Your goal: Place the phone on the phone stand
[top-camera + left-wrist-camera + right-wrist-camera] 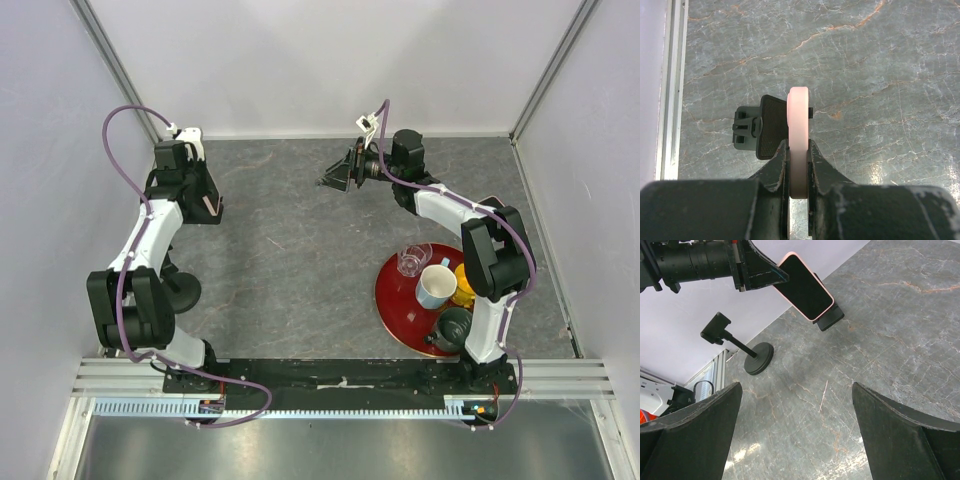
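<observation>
My left gripper (798, 145) is shut on the phone (798, 110), a pink-cased phone held on edge a little above the table. From the right wrist view the phone (805, 286) shows its black screen, tilted, in the left gripper (771, 276). A stand (758, 358), a black disc base with a slanted stem and a small head, stands apart from the phone, nearer the left wall. In the top view its base (183, 290) is partly hidden by the left arm. My right gripper (796, 390) is open and empty, far back at mid table (332, 180).
A small black pad with a grey clip (765, 127) is just behind the phone, also in the right wrist view (829, 317). A red tray (392, 300) at right holds a glass (413, 260), a mug (436, 285) and a dark teapot (452, 328). Walls enclose the table.
</observation>
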